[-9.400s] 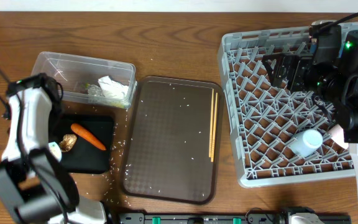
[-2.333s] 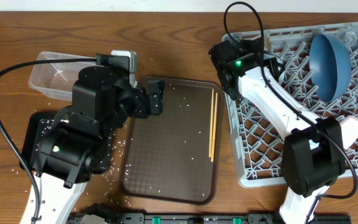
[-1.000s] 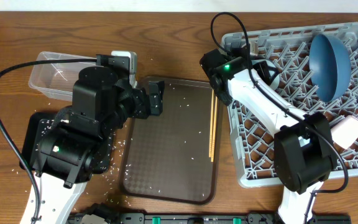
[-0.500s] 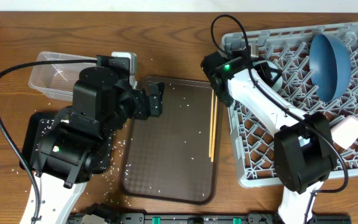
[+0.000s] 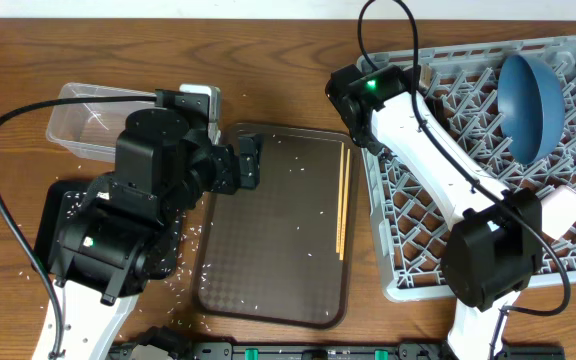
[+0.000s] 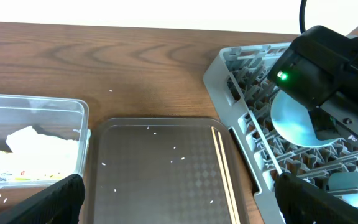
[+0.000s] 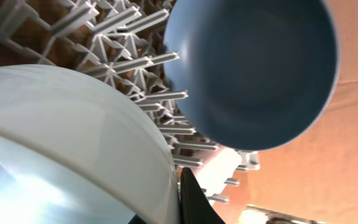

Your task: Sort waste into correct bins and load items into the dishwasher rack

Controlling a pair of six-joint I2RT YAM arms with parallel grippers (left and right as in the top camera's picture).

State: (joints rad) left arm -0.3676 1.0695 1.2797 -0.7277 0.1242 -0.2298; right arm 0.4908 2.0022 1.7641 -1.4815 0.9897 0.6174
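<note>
My right gripper (image 7: 179, 200) is shut on the rim of the white bowl (image 7: 67, 143) and holds it over the far-left part of the dishwasher rack (image 5: 438, 250). The left wrist view shows that bowl (image 6: 298, 119) under the right arm. Beyond it the dark blue dish (image 5: 528, 92) stands on edge in the rack. A pale pink cup (image 5: 564, 208) lies at the rack's right side. My left gripper (image 5: 249, 163) hangs open and empty over the brown tray's left end. The clear tub (image 5: 83, 118) holds crumpled white paper (image 6: 39, 142). The black tray (image 5: 50, 215) is mostly hidden under my left arm.
A dark brown serving tray (image 5: 278, 270) lies between the bins and the rack, with a pair of chopsticks (image 5: 342, 200) along its right side. White rice grains (image 5: 193, 235) are scattered on that tray and on the wood around the black tray.
My right arm has come down, and its gripper has shut on the white bowl. The left arm has moved up and sideways, and its gripper has opened.
</note>
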